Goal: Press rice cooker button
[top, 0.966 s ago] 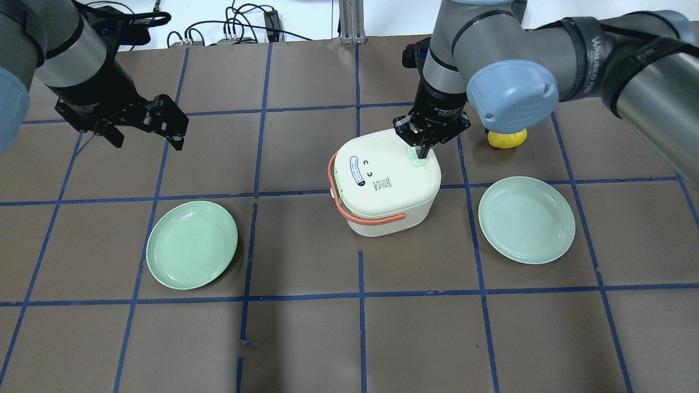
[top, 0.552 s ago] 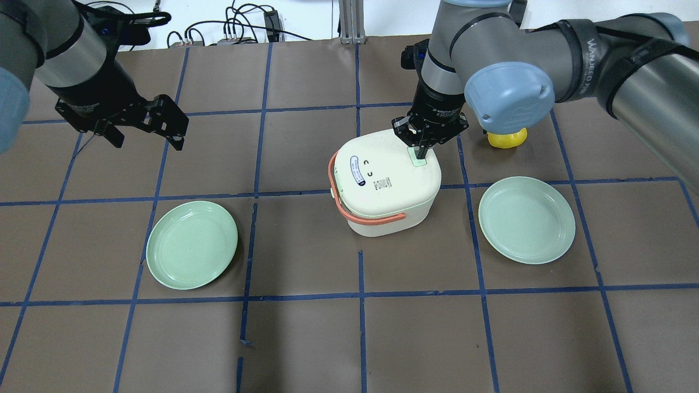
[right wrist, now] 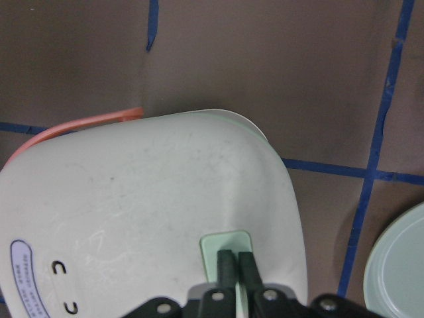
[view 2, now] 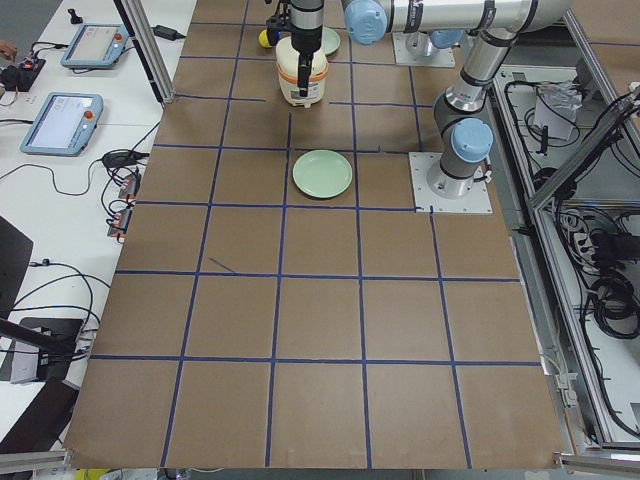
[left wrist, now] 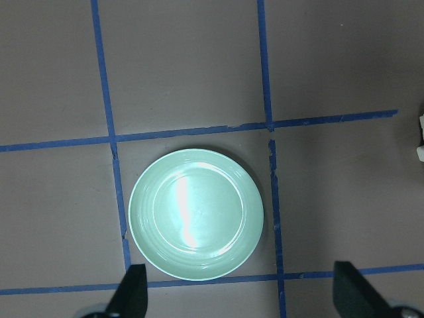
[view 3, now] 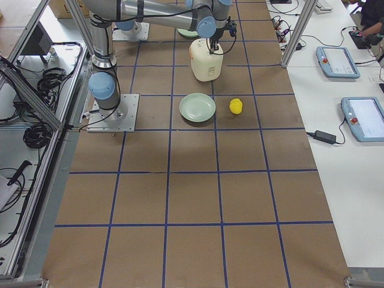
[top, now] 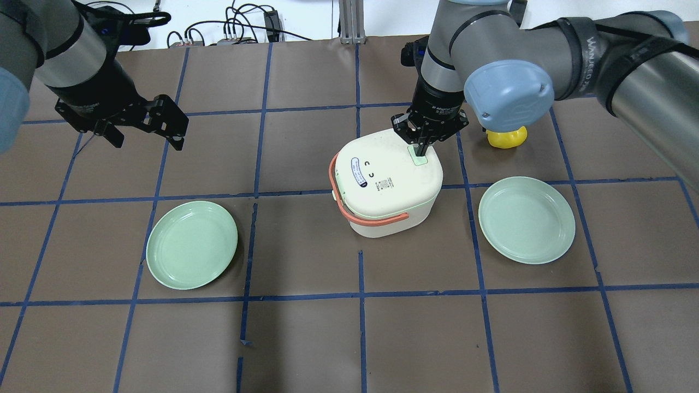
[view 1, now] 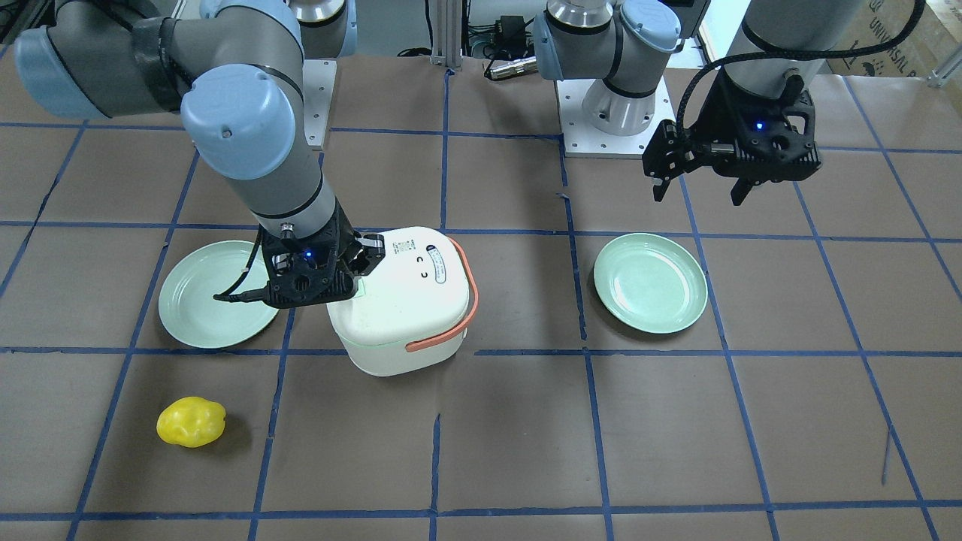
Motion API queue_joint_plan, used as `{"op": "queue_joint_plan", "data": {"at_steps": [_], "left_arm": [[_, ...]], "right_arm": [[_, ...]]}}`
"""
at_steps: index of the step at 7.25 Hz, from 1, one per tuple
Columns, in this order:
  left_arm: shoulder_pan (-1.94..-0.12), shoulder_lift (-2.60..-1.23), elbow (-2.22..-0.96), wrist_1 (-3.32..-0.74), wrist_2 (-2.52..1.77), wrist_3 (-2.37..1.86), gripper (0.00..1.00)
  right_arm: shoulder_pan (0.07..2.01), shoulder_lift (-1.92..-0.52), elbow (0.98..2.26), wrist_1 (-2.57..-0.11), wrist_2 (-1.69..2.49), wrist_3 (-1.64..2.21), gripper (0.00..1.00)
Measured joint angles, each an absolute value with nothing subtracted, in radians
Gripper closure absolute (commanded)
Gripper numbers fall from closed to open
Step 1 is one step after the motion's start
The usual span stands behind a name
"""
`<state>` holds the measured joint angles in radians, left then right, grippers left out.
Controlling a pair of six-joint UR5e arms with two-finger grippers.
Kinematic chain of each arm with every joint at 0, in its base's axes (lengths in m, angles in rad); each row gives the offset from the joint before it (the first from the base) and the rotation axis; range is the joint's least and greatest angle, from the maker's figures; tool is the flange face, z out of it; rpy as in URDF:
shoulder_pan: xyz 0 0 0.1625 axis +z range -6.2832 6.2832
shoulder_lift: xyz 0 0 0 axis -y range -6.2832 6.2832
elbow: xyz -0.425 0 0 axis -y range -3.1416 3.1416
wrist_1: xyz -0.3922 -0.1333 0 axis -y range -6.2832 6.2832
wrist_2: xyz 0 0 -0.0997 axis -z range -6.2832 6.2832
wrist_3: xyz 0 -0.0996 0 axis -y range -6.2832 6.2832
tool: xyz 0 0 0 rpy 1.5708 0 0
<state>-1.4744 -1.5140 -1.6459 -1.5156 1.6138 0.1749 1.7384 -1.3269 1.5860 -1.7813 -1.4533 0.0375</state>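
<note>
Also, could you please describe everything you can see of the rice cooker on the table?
The rice cooker is a cream, rounded-square plastic pot, upright on the table, lid closed. A salmon handle lies folded down around its side. The lid carries a small oval label and a pale green button, on which the shut right gripper rests its fingertips.

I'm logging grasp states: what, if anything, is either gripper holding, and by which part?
Nothing is held. The right gripper is shut, its fingers on the rice cooker lid's green button; the left gripper hangs open above a green plate.
</note>
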Motion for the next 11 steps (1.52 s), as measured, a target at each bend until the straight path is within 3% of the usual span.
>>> {"op": "queue_joint_plan", "data": {"at_steps": [1, 5, 11], "left_arm": [[-1.475, -1.514, -1.646, -1.516, 1.614, 0.175, 0.0], [-1.474, -1.514, -1.646, -1.516, 1.614, 0.175, 0.0], [-1.474, -1.514, -1.646, -1.516, 1.614, 0.175, 0.0]], "right_arm": [[1.744, -1.347, 1.564, -1.743, -1.455, 0.041, 0.0], [1.688, -1.41, 1.37, -1.596, -1.554, 0.005, 0.0], [1.631, -1.413, 1.346, -1.569, -1.558, -0.064, 0.0]]}}
